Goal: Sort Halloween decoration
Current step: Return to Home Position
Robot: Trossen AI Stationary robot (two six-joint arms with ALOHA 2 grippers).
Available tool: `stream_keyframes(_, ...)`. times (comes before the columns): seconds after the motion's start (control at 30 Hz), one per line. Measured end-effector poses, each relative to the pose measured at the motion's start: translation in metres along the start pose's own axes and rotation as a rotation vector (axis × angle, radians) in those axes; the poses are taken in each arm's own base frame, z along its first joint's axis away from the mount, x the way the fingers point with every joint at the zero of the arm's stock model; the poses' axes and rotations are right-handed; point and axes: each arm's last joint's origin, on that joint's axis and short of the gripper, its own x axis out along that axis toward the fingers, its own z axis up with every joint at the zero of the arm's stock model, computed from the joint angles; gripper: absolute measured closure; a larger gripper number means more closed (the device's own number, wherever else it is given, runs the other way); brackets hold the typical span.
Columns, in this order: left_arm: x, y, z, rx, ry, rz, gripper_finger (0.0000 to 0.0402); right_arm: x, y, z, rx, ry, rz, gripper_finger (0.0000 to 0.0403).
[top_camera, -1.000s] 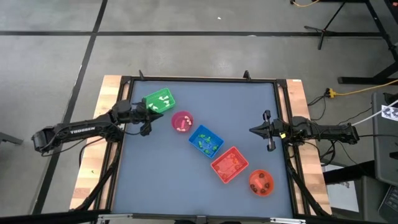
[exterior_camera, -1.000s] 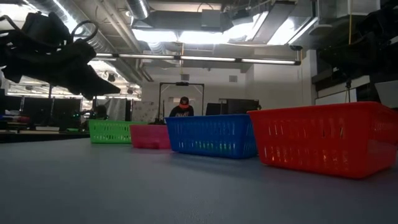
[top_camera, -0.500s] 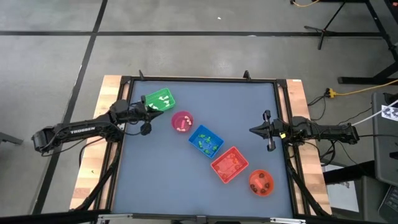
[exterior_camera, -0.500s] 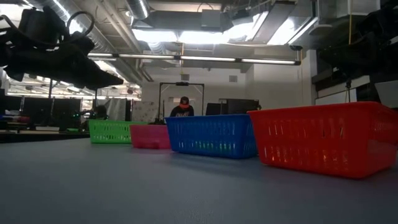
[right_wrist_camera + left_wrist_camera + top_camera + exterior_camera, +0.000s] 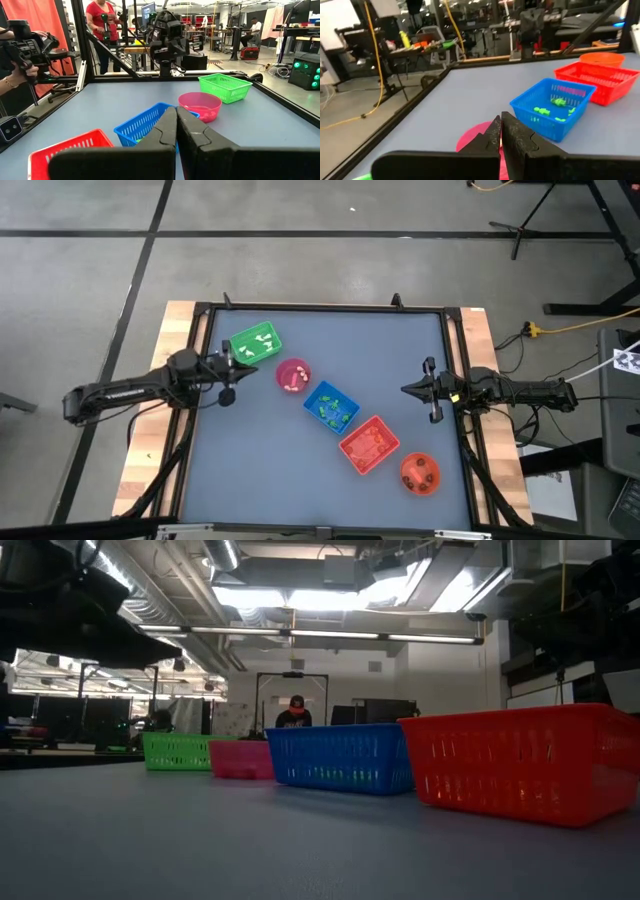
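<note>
The Halloween decoration lies as tiny trinkets inside the containers: white ones in the green tray (image 5: pixel 256 342), pale ones in the pink bowl (image 5: pixel 293 375), green ones (image 5: pixel 555 103) in the blue tray (image 5: pixel 331 406), orange ones in the red tray (image 5: pixel 369 444), dark ones in the orange bowl (image 5: pixel 420 472). My left gripper (image 5: pixel 241 362) hovers shut and empty at the table's left edge, just near of the green tray. My right gripper (image 5: pixel 405 389) hangs shut and empty at the right edge, pointing level toward the containers.
The five containers form a diagonal row from far left to near right. The grey tabletop (image 5: pixel 260 460) has a raised black frame (image 5: pixel 320 308) around it. Beyond the table stand a person in red (image 5: pixel 102 20) and a hand with a camera (image 5: pixel 22 50).
My left gripper has drawn back from beside the green tray toward the table's left edge, swinging a little toward the near side, rising and rolling slightly. It has stayed shut. The right arm and the containers have kept still.
</note>
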Motion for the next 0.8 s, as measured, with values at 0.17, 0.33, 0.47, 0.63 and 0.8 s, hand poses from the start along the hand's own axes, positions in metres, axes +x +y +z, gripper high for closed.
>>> stream_keyframes(0.17,-0.006,-0.007,0.002,0.006,-0.030,-0.054,0.0401,0.000,0.000,0.000,0.000,0.000,0.000,0.0400)
stream_keyframes(0.33,-0.007,-0.016,0.002,-0.019,-0.020,-0.073,0.0401,0.000,0.000,0.000,0.000,-0.001,0.000,0.0400)
stream_keyframes(0.47,-0.008,-0.024,0.001,-0.010,-0.011,-0.098,0.0401,0.000,0.000,0.000,0.000,0.000,0.000,0.0400)
stream_keyframes(0.63,-0.011,-0.028,0.005,-0.010,-0.058,-0.133,0.0401,0.000,0.000,0.000,0.000,0.000,0.000,0.0400)
stream_keyframes(0.8,-0.014,-0.027,0.009,0.003,-0.105,-0.129,0.0401,0.000,0.000,0.000,0.000,0.000,0.000,0.0400)
